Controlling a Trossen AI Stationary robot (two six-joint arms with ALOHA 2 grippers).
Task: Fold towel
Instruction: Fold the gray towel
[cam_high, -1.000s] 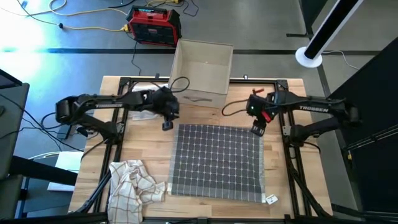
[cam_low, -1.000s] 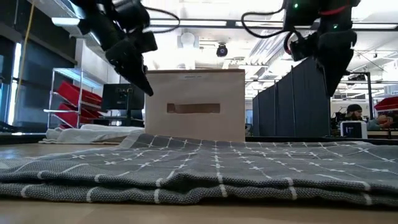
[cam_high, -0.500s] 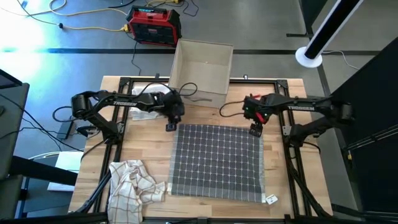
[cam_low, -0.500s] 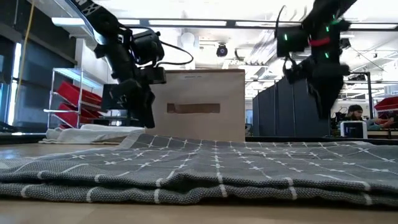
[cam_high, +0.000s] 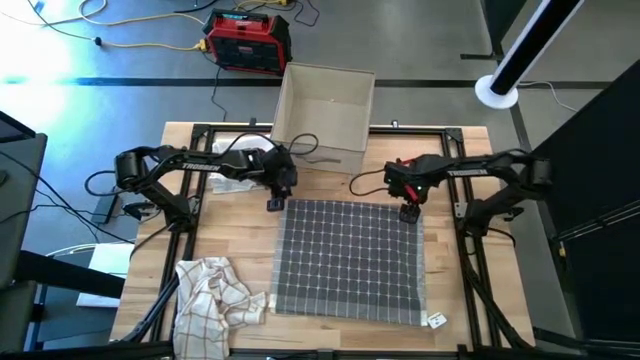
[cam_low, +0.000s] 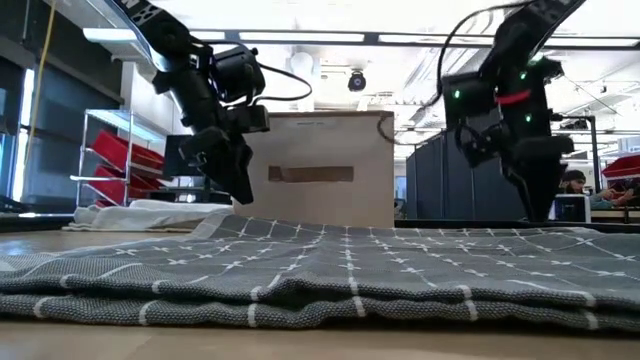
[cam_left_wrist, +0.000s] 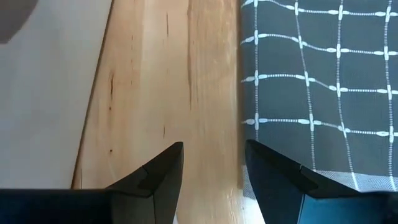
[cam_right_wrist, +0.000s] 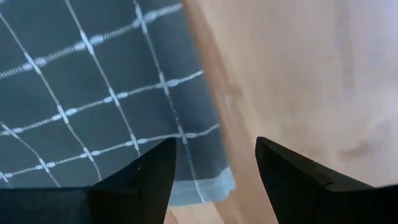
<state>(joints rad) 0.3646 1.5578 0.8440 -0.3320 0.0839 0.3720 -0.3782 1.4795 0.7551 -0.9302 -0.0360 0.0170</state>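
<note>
A grey towel (cam_high: 350, 260) with a white grid lies flat on the wooden table; in the low view its near edge (cam_low: 300, 300) shows stacked layers. My left gripper (cam_high: 275, 203) is open and hangs just over the towel's far left corner, one finger above the cloth and one above bare wood (cam_left_wrist: 211, 165). My right gripper (cam_high: 409, 212) is open over the far right corner, and that corner (cam_right_wrist: 214, 180) lies between its fingers. In the low view both grippers (cam_low: 240, 190) (cam_low: 535, 205) point down close above the towel.
An open cardboard box (cam_high: 325, 110) stands at the table's far edge, between the arms. A crumpled checked cloth (cam_high: 215, 295) lies at the near left corner. A white cloth (cam_high: 235, 180) lies under the left arm. A small tag (cam_high: 435, 320) sits by the towel's near right corner.
Both grippers have come down toward the towel's far corners. The left one has moved a little toward the table's right edge. The right one has moved slightly toward the left and near edges. The towel has stayed still.
</note>
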